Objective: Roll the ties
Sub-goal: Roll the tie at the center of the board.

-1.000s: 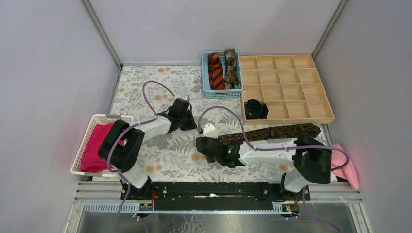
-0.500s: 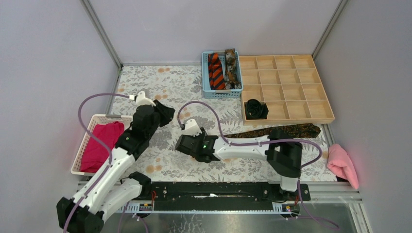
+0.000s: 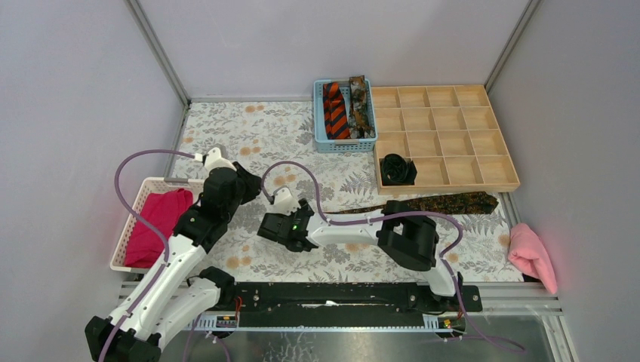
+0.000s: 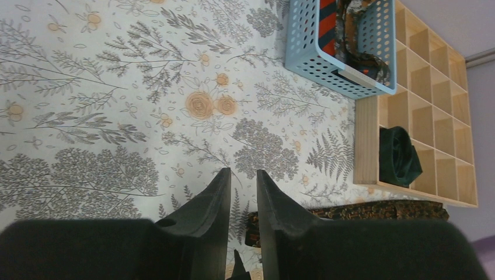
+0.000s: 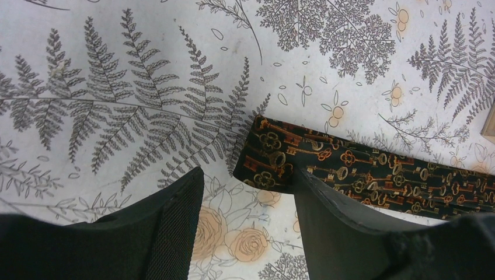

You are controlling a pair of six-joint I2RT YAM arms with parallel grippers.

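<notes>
Four entries, none gripped
Dark brown tie (image 3: 445, 202) laid flat beside wooden tray (image 3: 453, 185), its end just beyond the widely spread fingers of the right gripper (image 5: 248, 175); black coil (image 3: 397, 169) kept in a tray compartment; striped tie (image 3: 334, 111) and mottled tie (image 3: 360, 105) stored in blue basket (image 3: 343, 146); left gripper (image 4: 242, 173) narrowly parted, nothing held

No word, label, brand or number can be read in any view. The only printed marks are patterns: small gold and orange keys on the dark brown tie (image 5: 362, 169), and grey ferns with pale orange roses on the table cover (image 5: 117, 87).
</notes>
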